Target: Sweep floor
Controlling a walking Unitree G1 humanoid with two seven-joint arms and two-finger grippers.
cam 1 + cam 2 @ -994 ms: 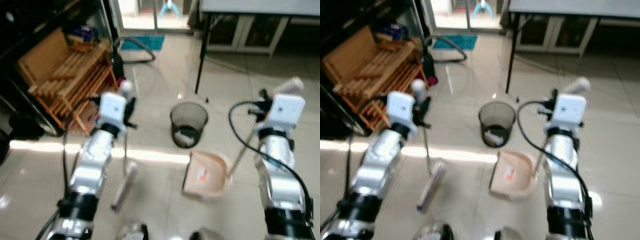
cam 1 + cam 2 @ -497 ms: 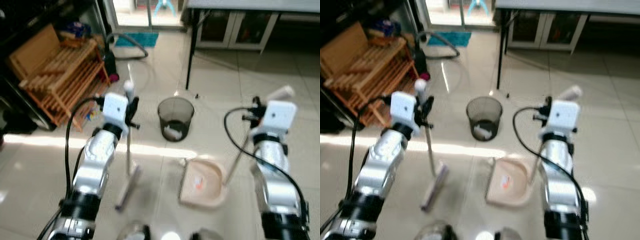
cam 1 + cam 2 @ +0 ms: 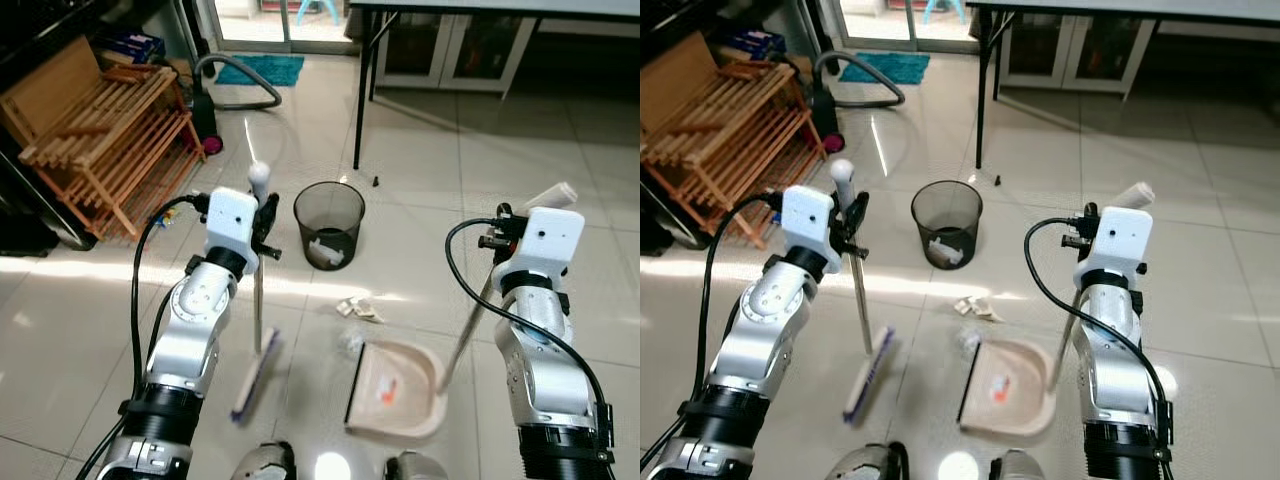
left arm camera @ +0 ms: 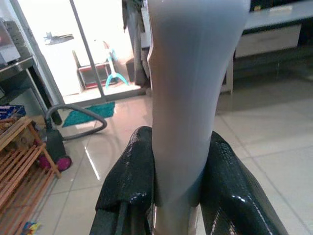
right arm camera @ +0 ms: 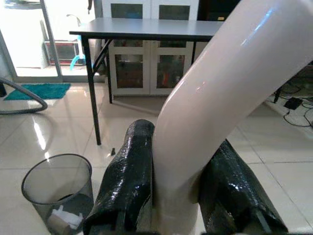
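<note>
Left gripper (image 4: 177, 183) clamps the broom (image 3: 256, 300) handle's top.

We see daylight from the glass door (image 3: 262, 8) laying bright glare on the glossy floor tiles (image 3: 420, 170); head views are sharp, while the wrist views' nearest surfaces look softly blurred.

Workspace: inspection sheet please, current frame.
Surface: glossy tiled floor, sun glare patches.
Job's things: broom upright, head on floor; dustpan on floor, something small and orange in it; crumpled litter just ahead of it.
Clutter: mesh bin with paper inside.
End effectors: left end effector shut on broom handle; right end effector shut on dustpan handle.
Cables: black cables looped along both arms.
Surroundings: wooden rack, vacuum hose, table.
</note>
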